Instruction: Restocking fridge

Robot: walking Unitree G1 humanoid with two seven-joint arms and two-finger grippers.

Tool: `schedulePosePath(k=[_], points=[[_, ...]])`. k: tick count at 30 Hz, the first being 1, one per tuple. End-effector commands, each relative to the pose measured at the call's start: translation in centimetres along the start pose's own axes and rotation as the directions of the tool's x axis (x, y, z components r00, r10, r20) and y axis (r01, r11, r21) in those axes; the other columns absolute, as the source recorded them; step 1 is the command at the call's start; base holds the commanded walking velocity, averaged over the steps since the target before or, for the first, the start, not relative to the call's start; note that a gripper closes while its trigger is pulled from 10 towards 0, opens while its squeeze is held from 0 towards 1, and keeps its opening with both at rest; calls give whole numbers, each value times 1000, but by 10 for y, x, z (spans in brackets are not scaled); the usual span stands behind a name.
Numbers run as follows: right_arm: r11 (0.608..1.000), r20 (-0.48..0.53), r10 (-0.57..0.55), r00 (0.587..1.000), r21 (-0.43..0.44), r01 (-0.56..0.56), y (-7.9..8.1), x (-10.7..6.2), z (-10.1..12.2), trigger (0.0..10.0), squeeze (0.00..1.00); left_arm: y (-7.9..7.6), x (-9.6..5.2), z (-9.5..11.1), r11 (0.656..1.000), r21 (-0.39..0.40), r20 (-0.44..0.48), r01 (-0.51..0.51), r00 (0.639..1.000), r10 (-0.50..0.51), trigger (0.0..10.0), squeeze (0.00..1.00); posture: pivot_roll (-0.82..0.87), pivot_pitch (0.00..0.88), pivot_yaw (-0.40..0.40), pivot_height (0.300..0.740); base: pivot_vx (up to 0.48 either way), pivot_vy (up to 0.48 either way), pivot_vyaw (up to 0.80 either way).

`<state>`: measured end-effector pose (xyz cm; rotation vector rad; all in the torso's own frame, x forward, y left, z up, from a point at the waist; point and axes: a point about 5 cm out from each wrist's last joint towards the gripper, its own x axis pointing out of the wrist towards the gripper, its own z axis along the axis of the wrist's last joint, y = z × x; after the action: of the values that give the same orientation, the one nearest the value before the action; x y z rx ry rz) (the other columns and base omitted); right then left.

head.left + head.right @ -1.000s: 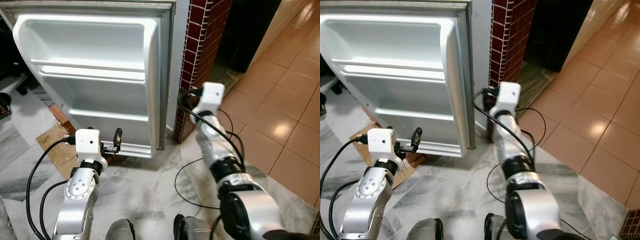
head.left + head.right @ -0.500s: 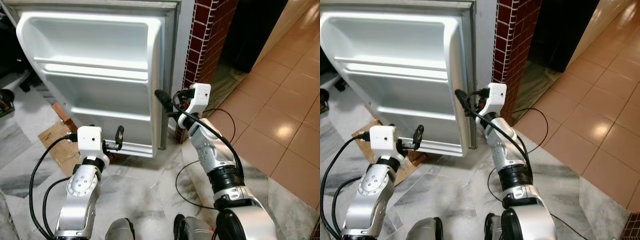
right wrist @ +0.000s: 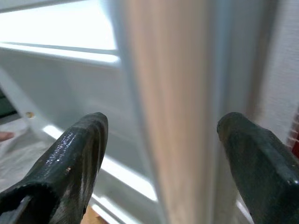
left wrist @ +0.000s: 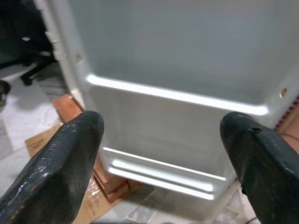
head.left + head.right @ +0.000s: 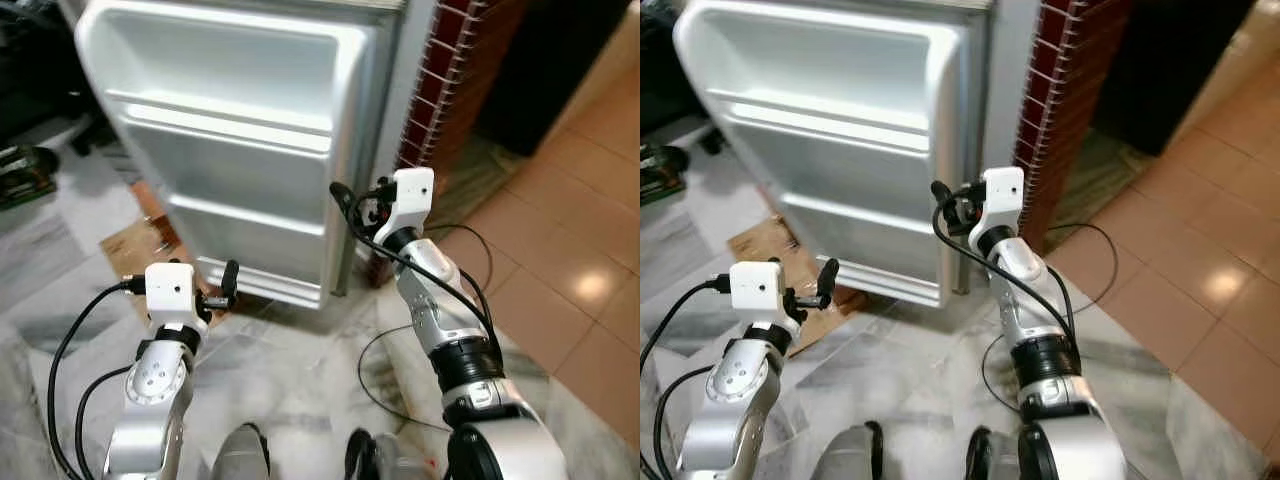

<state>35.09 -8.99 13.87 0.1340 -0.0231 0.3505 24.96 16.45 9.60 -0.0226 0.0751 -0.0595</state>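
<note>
The white fridge door stands swung open, its inner side with moulded shelf rails facing me. My right gripper is raised at the door's free edge. It is open, and in the right wrist view the door edge stands between the two fingers. My left gripper is low, just in front of the door's bottom rail. It is open and empty, with the door's lower panel seen past its fingers.
A dark red brick pillar rises right of the door. Flattened cardboard lies under the door's lower corner. A black cable loops on the marble floor. Terracotta tiles lie to the right, and dark clutter sits at the left.
My right gripper swung left from beside the pillar to the door's edge. The camera shifted, so the door now sits further right in view. The left gripper held its place.
</note>
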Motion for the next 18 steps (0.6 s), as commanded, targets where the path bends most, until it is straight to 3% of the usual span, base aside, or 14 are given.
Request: schedulePosePath(k=[1,15,18], points=[[1000,8,-18,1000,-19,18,-3,-3,0,10000,0,-2,1,5,1000,-7,19,19,1000,-19,10000,0,89,152,10,740,360,0,0],[996,8,-53,999,-73,54,-13,-17,-7,10000,0,-4,3,4,999,-8,21,42,999,-42,10000,0,71,142,18,740,437,0,0],[995,12,-59,998,-80,60,-15,-19,-6,10000,0,-4,3,2,1000,-1,12,27,1000,-27,10000,0,71,142,18,740,80,0,0]])
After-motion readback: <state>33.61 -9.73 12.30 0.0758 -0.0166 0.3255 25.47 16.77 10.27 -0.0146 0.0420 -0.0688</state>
